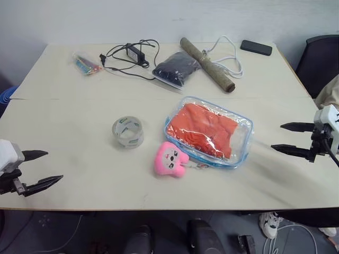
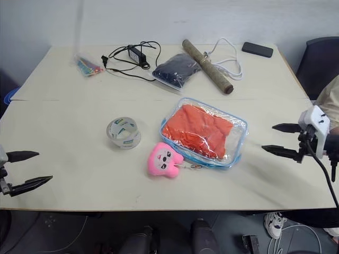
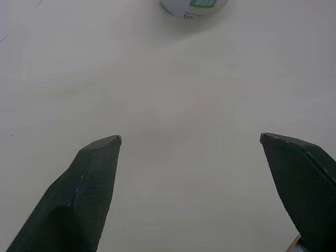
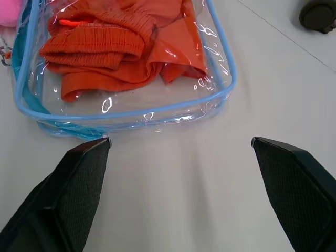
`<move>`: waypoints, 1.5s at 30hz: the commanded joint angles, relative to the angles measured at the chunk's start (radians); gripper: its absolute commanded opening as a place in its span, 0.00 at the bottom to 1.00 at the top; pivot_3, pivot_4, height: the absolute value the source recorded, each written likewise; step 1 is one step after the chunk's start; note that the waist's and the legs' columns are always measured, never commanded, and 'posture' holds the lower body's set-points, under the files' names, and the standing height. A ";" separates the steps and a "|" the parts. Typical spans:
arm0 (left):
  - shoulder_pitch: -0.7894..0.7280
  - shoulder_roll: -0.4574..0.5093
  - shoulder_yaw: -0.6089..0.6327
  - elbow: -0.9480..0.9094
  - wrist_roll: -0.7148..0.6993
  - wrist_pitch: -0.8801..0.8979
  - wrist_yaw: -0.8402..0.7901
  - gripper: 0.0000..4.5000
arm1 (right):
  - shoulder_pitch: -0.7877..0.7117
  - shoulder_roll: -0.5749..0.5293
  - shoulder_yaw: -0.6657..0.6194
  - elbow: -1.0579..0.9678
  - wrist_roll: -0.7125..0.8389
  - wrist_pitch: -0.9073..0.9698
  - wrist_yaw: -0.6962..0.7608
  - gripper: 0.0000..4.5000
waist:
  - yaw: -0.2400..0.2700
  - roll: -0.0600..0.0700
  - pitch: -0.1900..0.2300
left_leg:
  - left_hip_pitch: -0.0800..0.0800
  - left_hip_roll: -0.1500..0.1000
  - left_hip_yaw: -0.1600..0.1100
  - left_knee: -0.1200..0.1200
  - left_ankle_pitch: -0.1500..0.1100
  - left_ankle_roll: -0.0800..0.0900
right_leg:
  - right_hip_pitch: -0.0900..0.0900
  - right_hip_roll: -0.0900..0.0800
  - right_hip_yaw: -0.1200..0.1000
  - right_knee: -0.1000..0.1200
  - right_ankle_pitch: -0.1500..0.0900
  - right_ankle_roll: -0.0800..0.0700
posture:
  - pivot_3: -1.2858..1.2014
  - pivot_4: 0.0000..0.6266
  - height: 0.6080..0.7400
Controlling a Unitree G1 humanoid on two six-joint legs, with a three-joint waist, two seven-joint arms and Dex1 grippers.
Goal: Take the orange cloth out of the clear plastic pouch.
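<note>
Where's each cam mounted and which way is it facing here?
Left eye: on the head, looking forward and down at the table; the open left pincer and open right pincer show at the sides.
Right eye: same head mount and same scene, with the clear plastic pouch holding the orange cloth.
Left wrist: looks along its own two fingers at bare tabletop and the tape roll.
Right wrist: looks along its fingers at the pouch, with the pink plush toy beyond it.
Shared: both eye views and the right wrist view show pouch and cloth.

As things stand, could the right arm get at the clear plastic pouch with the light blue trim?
Probably yes. The open right gripper faces the clear plastic pouch holding the folded orange cloth, with only bare beige table between them.
</note>
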 commanded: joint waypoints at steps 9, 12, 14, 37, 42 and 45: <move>0.004 0.004 0.022 -0.028 -0.005 0.022 0.003 0.99 | -0.004 -0.007 -0.036 0.000 0.006 -0.019 -0.004 1.00 | -0.001 0.000 0.000 | 0.000 0.000 0.000 0.000 0.000 0.000 | 0.000 0.000 -0.001 0.000 0.000 0.000 | 0.52 0.24 1.00; -0.007 0.003 0.017 -0.031 -0.021 0.042 0.002 0.99 | -0.008 -0.002 -0.033 -0.006 0.014 -0.001 -0.003 1.00 | -0.001 0.000 0.000 | 0.000 0.000 0.000 0.000 0.000 0.000 | 0.000 0.000 -0.001 0.000 0.000 0.000 | 0.52 0.24 1.00; -0.018 0.003 0.009 -0.035 -0.035 0.059 0.000 0.99 | -0.014 0.000 -0.029 -0.008 0.012 0.004 -0.007 1.00 | -0.001 0.000 0.000 | 0.000 0.000 0.000 0.000 0.000 0.000 | 0.000 0.000 -0.001 0.000 0.000 0.000 | 0.52 0.24 1.00; -0.783 0.082 -0.695 0.081 0.052 0.025 -0.073 0.99 | -0.111 0.100 0.079 -0.688 0.318 0.394 -0.027 1.00 | 0.024 0.000 0.000 | -0.002 -0.002 -0.007 0.004 0.003 -0.006 | 0.002 0.001 -0.007 0.001 0.000 0.000 | 0.52 0.24 1.00; -1.020 -0.027 -0.884 0.330 0.205 -0.107 -0.114 0.99 | -0.148 0.148 0.108 -0.741 0.332 0.398 -0.047 1.00 | 0.024 0.000 0.000 | -0.006 -0.001 -0.007 0.007 0.003 -0.006 | 0.001 0.009 -0.007 0.004 0.001 0.002 | 0.52 0.24 1.00; -1.124 -0.112 -0.954 0.469 0.264 -0.169 -0.128 0.99 | -0.145 0.160 0.106 -0.747 0.334 0.381 -0.055 1.00 | 0.025 -0.001 0.001 | -0.008 -0.001 -0.007 0.009 0.002 -0.005 | 0.000 0.009 -0.007 0.004 0.001 0.003 | 0.52 0.24 1.00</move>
